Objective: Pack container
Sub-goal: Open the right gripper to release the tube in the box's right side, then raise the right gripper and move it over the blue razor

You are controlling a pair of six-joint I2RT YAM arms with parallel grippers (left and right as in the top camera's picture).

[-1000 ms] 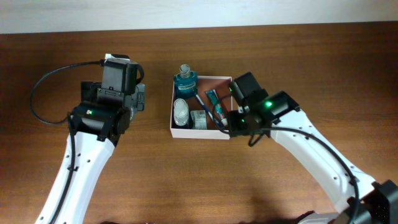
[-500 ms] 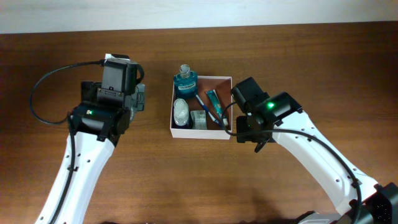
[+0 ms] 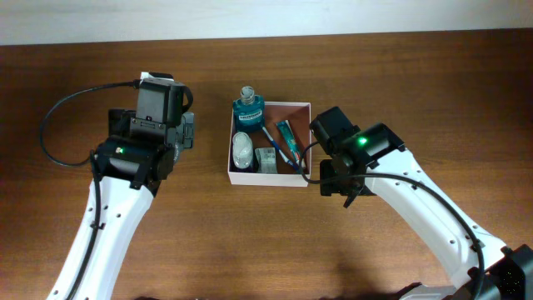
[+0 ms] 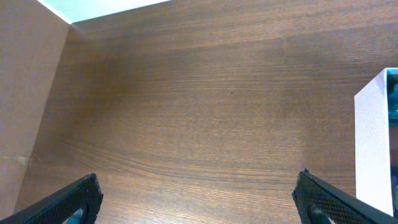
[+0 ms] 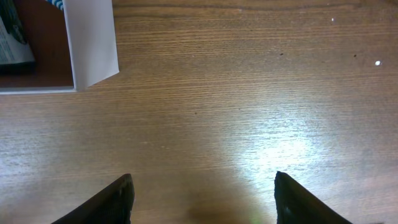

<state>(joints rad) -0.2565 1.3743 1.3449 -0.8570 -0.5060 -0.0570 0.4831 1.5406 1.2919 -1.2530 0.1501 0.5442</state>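
Observation:
The container, a shallow square box with white walls and a reddish-brown inside, sits mid-table. Inside it are a teal mouthwash bottle, a white item, a toothbrush, a tube and a small packet. My right gripper hovers just off the box's front right corner, open and holding nothing. In the right wrist view its fingers frame bare wood, with the container at upper left. My left gripper is left of the box, wide open and holding nothing; the container wall shows at right.
Dark wooden table runs all around the box. A pale wall edge borders the far side. A black cable loops off the left arm at the far left.
My right gripper has drawn back out of the box's right side toward its front right corner, its jaws a little wider. The left arm has not moved.

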